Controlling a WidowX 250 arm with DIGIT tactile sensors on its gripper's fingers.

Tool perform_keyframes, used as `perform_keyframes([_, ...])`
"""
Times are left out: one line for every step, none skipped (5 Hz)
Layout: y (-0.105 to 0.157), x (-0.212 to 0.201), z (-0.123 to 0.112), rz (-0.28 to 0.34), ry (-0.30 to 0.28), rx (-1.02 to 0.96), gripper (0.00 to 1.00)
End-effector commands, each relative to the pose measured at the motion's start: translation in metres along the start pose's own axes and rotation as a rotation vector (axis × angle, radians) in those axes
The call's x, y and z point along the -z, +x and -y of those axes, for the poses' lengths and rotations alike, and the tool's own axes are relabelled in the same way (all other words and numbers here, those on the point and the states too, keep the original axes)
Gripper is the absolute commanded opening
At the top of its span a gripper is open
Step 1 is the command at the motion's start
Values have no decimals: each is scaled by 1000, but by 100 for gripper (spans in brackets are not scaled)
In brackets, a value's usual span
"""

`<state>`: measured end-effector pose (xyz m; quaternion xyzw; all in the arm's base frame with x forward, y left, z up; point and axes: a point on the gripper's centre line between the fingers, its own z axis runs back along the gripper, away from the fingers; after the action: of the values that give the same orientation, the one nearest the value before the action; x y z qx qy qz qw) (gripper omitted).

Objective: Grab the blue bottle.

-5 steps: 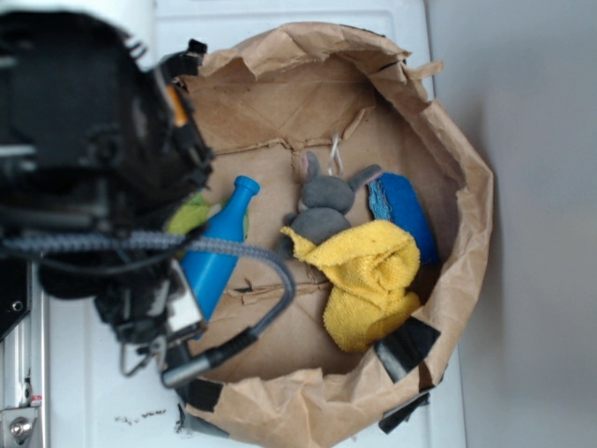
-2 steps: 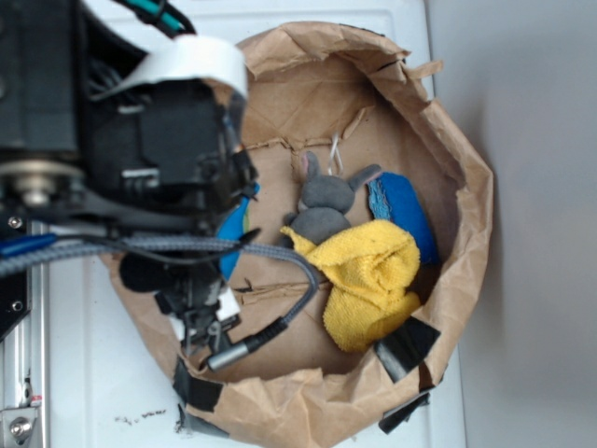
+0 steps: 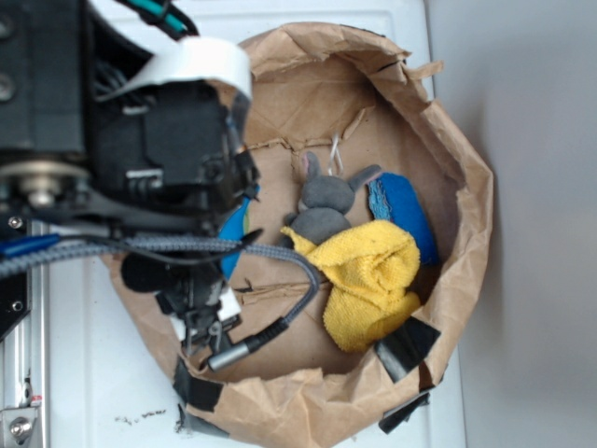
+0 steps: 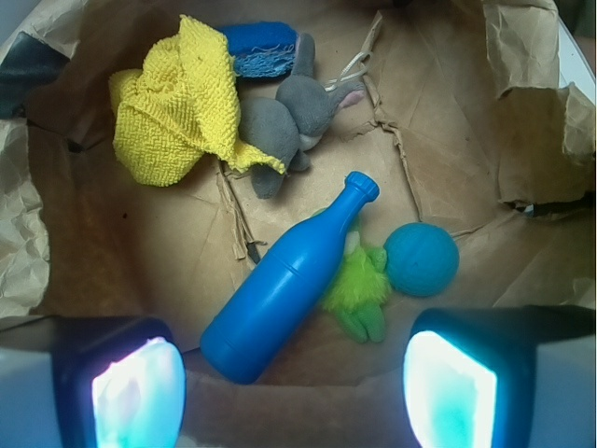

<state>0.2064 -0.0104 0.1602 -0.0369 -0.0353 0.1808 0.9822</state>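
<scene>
One blue bottle (image 4: 284,284), two plushes (image 4: 291,119), one ball (image 4: 422,259)

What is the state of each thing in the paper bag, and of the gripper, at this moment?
blue bottle: lying on its side, not gripped.
gripper: open, above the bottle's base.
grey plush: lying down, partly under the cloth.
yellow cloth: crumpled.
teal ball: resting beside the green plush.
green plush: lying against the bottle.
blue ribbed cloth object: lying behind the plush.
paper bag: open, crumpled.
</scene>
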Motion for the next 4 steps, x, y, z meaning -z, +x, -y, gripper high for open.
perform_keyframes([11,7,-1,68,-42,-82,100])
perform_keyframes([16,21,3,77,-40,-138,100])
perform_keyframes([14,36,7,65,-13,-142,100])
perform_keyframes([10,50,4,51,12,-133,100])
